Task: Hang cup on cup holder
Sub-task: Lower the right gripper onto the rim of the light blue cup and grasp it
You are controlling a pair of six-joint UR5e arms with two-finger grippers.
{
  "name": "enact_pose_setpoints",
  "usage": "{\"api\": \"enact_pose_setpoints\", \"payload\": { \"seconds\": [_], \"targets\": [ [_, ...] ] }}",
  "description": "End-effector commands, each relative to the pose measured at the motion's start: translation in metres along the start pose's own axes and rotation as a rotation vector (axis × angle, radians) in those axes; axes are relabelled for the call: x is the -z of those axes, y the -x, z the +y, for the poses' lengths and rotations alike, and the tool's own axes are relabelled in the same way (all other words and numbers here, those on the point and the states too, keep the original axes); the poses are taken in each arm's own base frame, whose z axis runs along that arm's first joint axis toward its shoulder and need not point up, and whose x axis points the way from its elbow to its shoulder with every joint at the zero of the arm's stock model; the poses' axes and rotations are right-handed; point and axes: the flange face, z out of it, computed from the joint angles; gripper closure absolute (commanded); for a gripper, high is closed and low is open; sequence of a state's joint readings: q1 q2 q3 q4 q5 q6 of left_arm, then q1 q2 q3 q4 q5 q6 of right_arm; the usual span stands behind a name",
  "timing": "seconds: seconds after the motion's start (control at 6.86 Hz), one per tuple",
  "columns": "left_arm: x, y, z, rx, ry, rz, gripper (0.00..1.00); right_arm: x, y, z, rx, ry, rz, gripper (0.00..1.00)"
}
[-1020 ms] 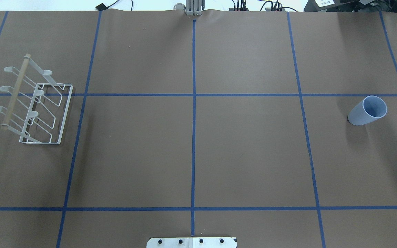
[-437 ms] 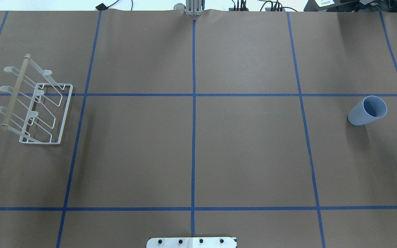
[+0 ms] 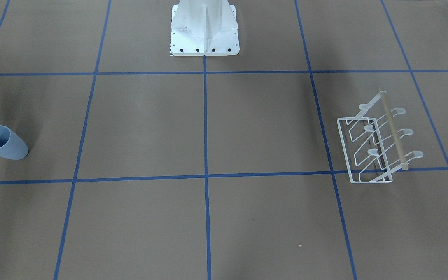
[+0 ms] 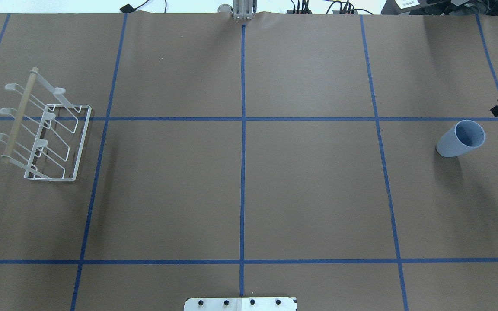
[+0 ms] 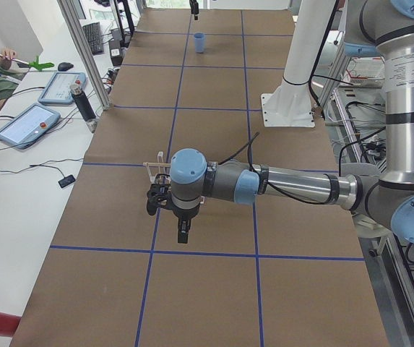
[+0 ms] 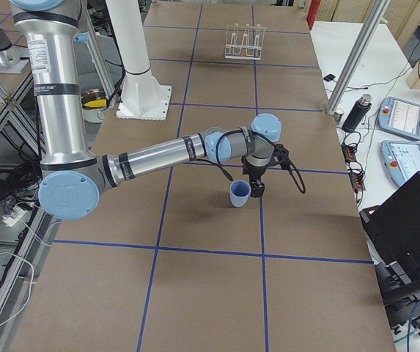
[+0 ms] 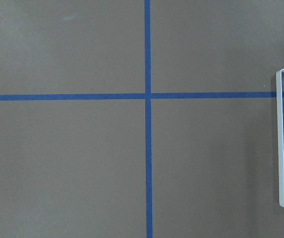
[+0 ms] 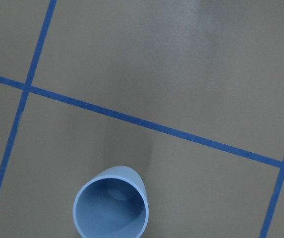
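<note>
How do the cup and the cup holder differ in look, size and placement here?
The cup is a solid pale blue tumbler; the cup holder is open white wire with a wooden rod. The cup is clearly smaller than the cup holder. The cup stands on the robot's right side, the cup holder on its left. Both rest on the brown table, far apart.
</note>
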State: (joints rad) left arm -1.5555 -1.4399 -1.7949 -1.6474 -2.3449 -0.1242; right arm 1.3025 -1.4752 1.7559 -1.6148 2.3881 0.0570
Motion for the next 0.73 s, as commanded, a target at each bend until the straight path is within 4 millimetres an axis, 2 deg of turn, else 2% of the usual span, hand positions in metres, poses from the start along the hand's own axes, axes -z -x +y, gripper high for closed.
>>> {"api": "enact_pose_setpoints", "payload": {
  "seconds": [0.0, 0.29, 0.58],
  "targets": [
    [-0.007, 0.007, 0.001, 0.004, 0.003, 0.002, 0.02, -0.029, -0.012, 0.003, -0.02, 0.05, -0.024, 0.0],
    [-0.005, 0.004, 0.002, 0.003, -0.001, 0.002, 0.02, -0.057, -0.027, 0.0, -0.037, 0.084, -0.026, 0.0],
    [-0.004, 0.004, 0.002, 0.004, -0.002, 0.004, 0.02, -0.069, -0.022, -0.001, -0.019, 0.096, -0.031, 0.0]
  ]
}}
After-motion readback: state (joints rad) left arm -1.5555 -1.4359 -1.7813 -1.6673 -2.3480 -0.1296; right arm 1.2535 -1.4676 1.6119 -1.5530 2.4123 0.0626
